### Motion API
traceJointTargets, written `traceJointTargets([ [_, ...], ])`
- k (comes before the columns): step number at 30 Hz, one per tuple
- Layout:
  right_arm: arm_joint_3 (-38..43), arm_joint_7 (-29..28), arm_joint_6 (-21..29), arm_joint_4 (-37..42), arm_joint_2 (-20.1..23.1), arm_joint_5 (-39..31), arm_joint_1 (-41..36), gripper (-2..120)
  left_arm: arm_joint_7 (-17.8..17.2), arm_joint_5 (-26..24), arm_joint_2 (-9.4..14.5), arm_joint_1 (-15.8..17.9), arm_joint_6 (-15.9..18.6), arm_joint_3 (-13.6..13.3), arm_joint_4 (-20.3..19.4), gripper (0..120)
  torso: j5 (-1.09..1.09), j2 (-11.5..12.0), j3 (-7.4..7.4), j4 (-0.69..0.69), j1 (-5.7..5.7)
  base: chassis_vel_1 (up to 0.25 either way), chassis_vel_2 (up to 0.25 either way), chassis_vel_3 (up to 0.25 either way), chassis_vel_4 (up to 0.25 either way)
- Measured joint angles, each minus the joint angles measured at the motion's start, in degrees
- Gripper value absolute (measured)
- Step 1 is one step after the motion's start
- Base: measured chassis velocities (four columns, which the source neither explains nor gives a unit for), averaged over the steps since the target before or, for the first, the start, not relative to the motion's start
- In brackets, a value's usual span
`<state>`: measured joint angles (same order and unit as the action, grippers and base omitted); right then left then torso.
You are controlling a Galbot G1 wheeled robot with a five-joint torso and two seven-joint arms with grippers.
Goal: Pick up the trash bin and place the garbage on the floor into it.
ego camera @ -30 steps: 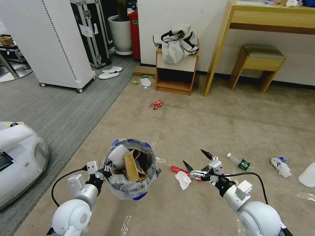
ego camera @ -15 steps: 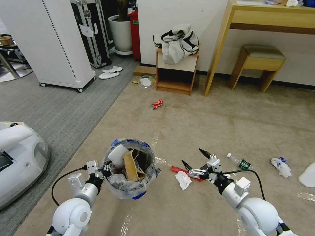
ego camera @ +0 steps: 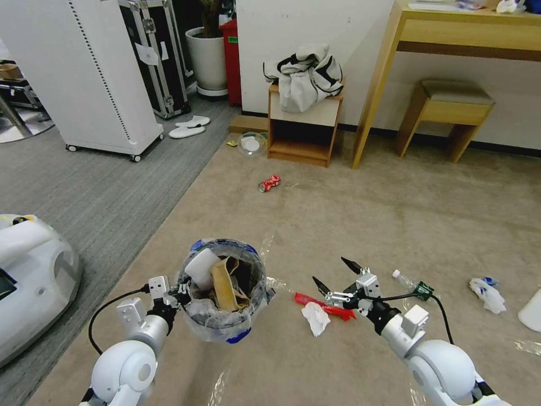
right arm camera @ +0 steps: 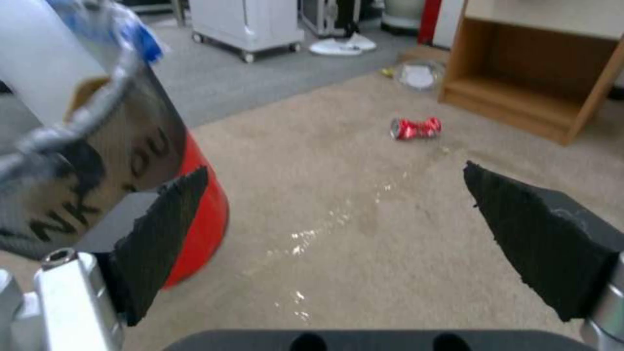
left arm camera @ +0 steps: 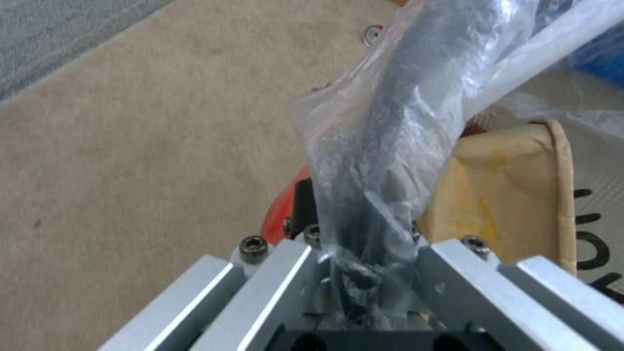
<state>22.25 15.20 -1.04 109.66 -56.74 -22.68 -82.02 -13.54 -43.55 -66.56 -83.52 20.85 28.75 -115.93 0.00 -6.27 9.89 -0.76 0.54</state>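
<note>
Beige floor (ego camera: 349, 225), L gripper (ego camera: 181, 293) fingers clamp trash bin (ego camera: 225, 327) rim, R gripper (ego camera: 333, 274) fingers spread, bottle (ego camera: 414, 285) part-hidden.

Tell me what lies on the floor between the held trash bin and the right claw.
In the head view, a red wrapper and a white tissue on the carpet.

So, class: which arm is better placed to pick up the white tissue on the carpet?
Right. Its open claw hovers beside the tissue; the left claw is shut on the trash bin rim.
</note>
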Motion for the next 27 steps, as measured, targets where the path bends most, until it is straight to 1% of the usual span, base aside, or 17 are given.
traceJointTargets([
  [5, -3.38, -1.83, 0.54, -3.17, 1.75, -2.36, 2.60, 100, 0.00, 0.00, 0.66, 0.34, 0.03, 0.29, 0.14, 1, 0.01, 0.00, -0.02, 0.00, -0.01, -0.007, 0.014, 0.011, -0.004],
  [8, -6.96, -2.96, 0.95, -5.96, 2.96, -4.51, 5.67, 100, 0.05, -0.01, 1.16, 0.88, 0.04, 0.61, 0.79, 1, 0.02, -0.01, -0.02, 0.00, -0.03, 0.000, 0.000, 0.000, 0.000],
  [13, -9.66, -3.64, 1.58, -8.72, 3.28, -6.17, 8.44, 100, 0.08, -0.07, 1.55, 1.71, 0.05, 0.70, 1.61, 1, 0.00, 0.00, -0.02, 0.01, -0.02, 0.000, 0.000, 0.000, 0.000],
  [17, -10.96, -3.80, 2.31, -10.34, 3.35, -7.06, 9.24, 100, 0.12, -0.05, 1.62, 2.20, 0.06, 0.70, 2.16, 1, 0.00, -0.01, -0.02, 0.00, -0.03, 0.000, 0.000, 0.000, 0.000],
  [22, -13.61, -4.04, 3.42, -14.09, 3.24, -8.79, 10.80, 100, 0.27, 0.20, 1.37, 2.91, 0.06, 0.43, 3.54, 1, 0.00, -0.01, -0.02, -0.01, -0.03, 0.000, 0.000, 0.000, 0.000],
  [24, -13.76, -4.05, 3.46, -14.33, 3.22, -8.91, 10.93, 100, 0.27, 0.20, 1.35, 2.93, 0.06, 0.41, 3.57, 1, 0.00, -0.01, -0.02, -0.01, -0.03, 0.000, 0.000, 0.000, 0.000],
  [26, -15.62, -4.62, 4.38, -16.72, 2.98, -10.27, 12.94, 100, 0.36, 0.30, 1.15, 3.20, 0.06, 0.16, 3.95, 1, 0.01, -0.01, -0.02, 0.00, -0.03, 0.000, 0.000, 0.000, 0.000],
  [27, -15.62, -4.62, 4.38, -16.72, 2.98, -10.27, 12.94, 100, 0.36, 0.30, 1.15, 3.20, 0.06, 0.16, 3.95, 1, 0.01, -0.01, -0.02, 0.00, -0.03, 0.000, 0.000, 0.000, 0.000],
])
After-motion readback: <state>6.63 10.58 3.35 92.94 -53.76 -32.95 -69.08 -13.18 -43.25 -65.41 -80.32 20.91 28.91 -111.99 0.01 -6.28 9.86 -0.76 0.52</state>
